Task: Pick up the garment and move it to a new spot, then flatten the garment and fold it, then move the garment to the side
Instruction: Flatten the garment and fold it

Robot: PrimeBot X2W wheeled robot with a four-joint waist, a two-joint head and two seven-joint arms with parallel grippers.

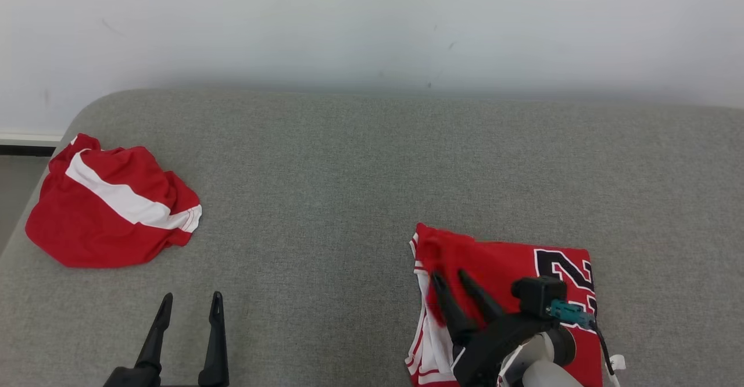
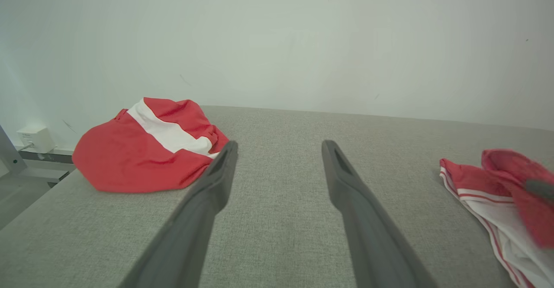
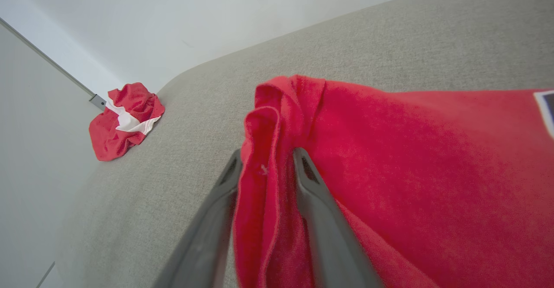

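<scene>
The right gripper (image 3: 268, 152) has its two dark fingers part way apart. A fold of the folded red jersey with white trim and a black number (image 1: 505, 265) sits right between them. I cannot tell if the fingers are pinching that fold or just resting on each side of it. The rest of the jersey lies flat, spreading out past the right finger in the right wrist view. It looks folded already, so I think the job left is to move it to the side.

The left gripper (image 1: 192, 297) is wide open and holds nothing. It hangs over the bare soft grey cloth top (image 1: 349, 172). The crumpled red garment with a white stripe (image 1: 104, 212) lies well ahead of its left finger.

What could go wrong? If the right gripper lifts away while the fold is caught on a finger, the cloth could come up with it and the neat fold would fall open. If it grabs just this one thin layer to move the jersey, the other layers could slide and bunch up.

There is no box or basket here. Both garments lie straight on the grey top.
</scene>
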